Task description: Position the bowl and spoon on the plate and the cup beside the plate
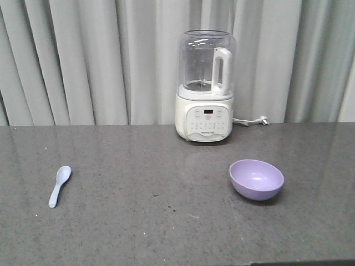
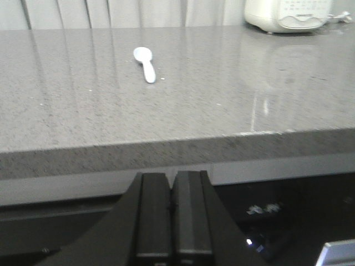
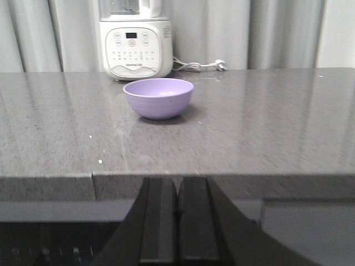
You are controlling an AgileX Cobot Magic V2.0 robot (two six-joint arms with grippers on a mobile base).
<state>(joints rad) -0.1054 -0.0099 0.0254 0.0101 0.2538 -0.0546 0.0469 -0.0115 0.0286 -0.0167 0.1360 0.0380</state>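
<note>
Fingers (image 2: 154,216) of the left gripper (image 2: 172,219) are pressed together with nothing between them. The fingers (image 3: 159,221) of the right gripper (image 3: 178,221) are likewise closed and empty. Both grippers sit above and in front of the counter (image 1: 166,227) edge, well apart from every object.

The spoon (image 1: 59,185) lies flat on the left side of the counter, scoop away from the robot, straight ahead of the left gripper. The bowl (image 1: 256,179) stands upright on the right side, ahead of the right gripper. The plate and the cup appear in no view, so nothing is arranged yet.

Judged step: the first reach.
- **Bowl:** open the right jaws fully before moving over the edge. Take the near wall with one finger inside and one outside.
- **Spoon:** it is thin and low. Come down from above and pinch across the handle, since a sideways push would likely make it slide.

The counter is dark grey speckled stone, polished enough to mirror what stands on it. A white blender (image 1: 205,88) with a clear jug stands at the back, its cord (image 1: 252,121) trailing to one side. A pale pleated curtain (image 1: 83,55) closes the background.
</note>
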